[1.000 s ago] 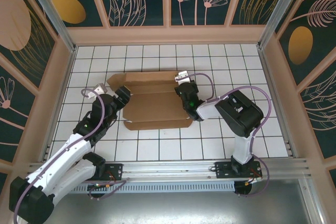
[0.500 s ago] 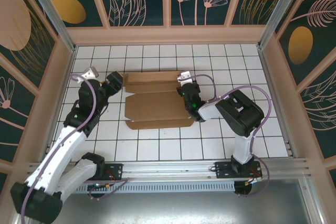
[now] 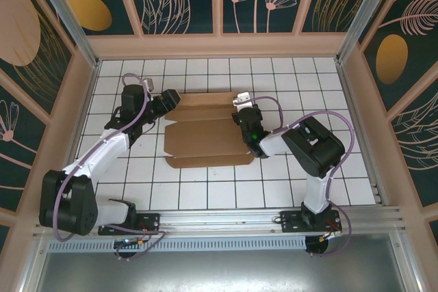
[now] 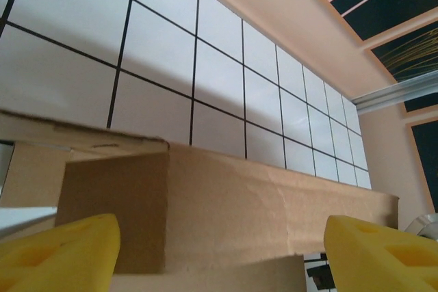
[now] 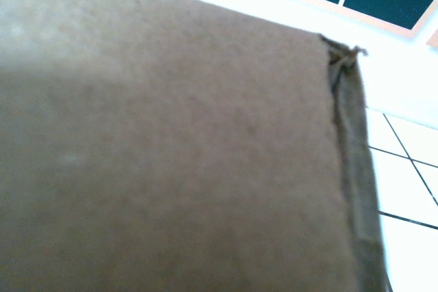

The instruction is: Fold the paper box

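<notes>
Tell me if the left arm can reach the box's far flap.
Likely yes: the left gripper is open at the box's far left corner, the flap right ahead of its fingers, nothing between. The right gripper is at the opposite end.

I count one paper box [image 3: 205, 135], a flat brown die-cut cardboard sheet with flaps, on one white tiled table [image 3: 342, 176]. I have two black grippers: my left gripper [image 3: 166, 102] and my right gripper [image 3: 245, 120]. My left wrist view shows two yellow fingertips [image 4: 58, 251].
</notes>
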